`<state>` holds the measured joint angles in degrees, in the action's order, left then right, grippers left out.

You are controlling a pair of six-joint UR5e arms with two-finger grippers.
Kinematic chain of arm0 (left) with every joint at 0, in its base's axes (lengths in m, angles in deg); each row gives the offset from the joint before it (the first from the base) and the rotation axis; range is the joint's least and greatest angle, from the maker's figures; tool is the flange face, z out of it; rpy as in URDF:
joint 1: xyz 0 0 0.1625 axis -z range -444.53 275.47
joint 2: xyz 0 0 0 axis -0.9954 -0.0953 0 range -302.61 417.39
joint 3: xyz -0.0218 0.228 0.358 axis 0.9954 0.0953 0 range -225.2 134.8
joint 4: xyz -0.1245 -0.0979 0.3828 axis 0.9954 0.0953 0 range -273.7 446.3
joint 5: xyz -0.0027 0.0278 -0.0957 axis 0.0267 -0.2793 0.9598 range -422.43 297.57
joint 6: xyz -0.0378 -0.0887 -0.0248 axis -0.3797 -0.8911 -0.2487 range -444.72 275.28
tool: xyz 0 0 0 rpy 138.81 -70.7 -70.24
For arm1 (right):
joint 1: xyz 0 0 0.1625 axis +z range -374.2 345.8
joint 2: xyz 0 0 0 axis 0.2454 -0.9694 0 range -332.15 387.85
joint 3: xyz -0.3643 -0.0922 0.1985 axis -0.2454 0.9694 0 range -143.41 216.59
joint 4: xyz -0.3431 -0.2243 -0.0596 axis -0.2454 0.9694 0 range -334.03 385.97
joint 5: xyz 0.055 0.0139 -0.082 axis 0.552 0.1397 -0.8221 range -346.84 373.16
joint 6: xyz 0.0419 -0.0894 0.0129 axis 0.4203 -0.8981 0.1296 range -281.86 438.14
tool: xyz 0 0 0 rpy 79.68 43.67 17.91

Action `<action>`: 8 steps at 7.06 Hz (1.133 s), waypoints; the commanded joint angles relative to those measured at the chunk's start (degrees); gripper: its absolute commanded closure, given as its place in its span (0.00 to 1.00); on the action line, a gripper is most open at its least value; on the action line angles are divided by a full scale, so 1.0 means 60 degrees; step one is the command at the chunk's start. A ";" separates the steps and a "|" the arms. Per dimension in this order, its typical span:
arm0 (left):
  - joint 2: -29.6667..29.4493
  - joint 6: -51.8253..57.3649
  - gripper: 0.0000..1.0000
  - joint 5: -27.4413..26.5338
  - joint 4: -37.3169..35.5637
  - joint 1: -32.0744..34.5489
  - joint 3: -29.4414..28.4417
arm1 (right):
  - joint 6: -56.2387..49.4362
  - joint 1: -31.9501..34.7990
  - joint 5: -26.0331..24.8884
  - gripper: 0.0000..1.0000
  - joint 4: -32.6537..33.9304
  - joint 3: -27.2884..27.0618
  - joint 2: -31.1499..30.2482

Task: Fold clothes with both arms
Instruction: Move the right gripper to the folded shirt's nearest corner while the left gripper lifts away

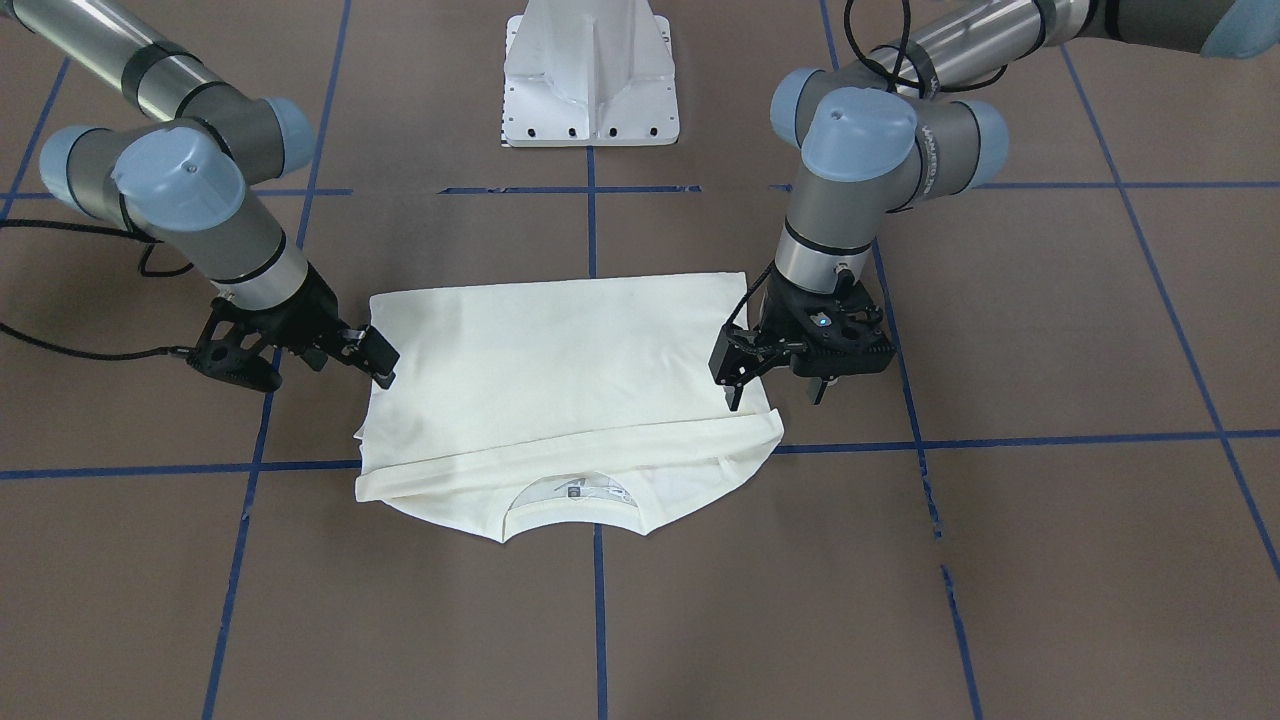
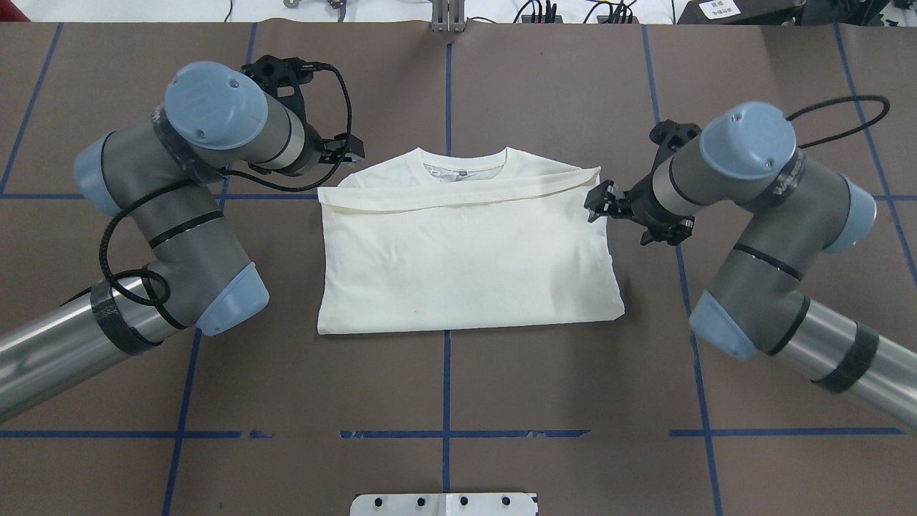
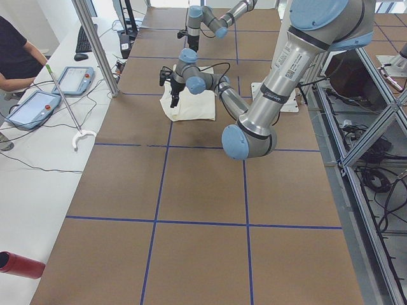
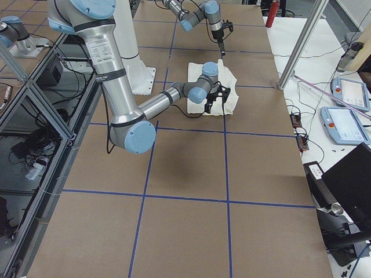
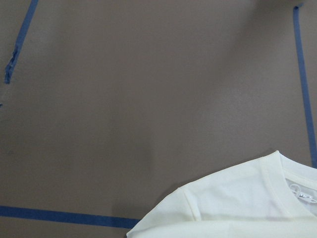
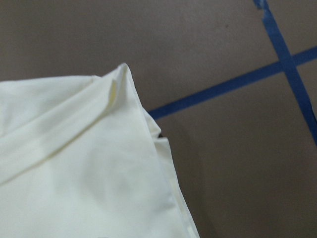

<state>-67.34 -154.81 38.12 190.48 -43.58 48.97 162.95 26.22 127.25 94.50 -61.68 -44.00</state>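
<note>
T-shirt [image 2: 466,265] lies on table [image 2: 286,387], collar end away from robot. Left gripper [image 2: 349,149] sits beside its left edge, right gripper [image 2: 596,202] beside its right.

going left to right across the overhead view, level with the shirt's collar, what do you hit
left arm → left gripper → T-shirt → right gripper → right arm
</note>
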 commanded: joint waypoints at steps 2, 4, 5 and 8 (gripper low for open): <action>0.0003 0.0006 0.00 0.0000 -0.0342 -0.0029 0.0330 | 0.0513 -0.1081 -0.0499 0.00 0.0047 -0.0863 -0.0826; 0.0119 0.0006 0.00 0.0000 -0.0357 -0.0029 0.0649 | 0.0513 -0.1505 -0.1022 0.00 0.0062 -0.0776 -0.0871; 0.0251 0.0006 0.00 0.0000 -0.0357 -0.0043 0.0769 | 0.0513 -0.1580 -0.1055 0.05 0.0062 -0.0732 -0.0857; 0.0267 0.0006 0.00 -0.0014 -0.0357 -0.0058 0.0770 | 0.0484 -0.1566 -0.0954 1.00 0.0018 -0.0776 -0.0886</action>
<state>-65.79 -154.79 38.04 188.35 -43.91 53.54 165.97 16.82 121.18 94.68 -66.20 -49.28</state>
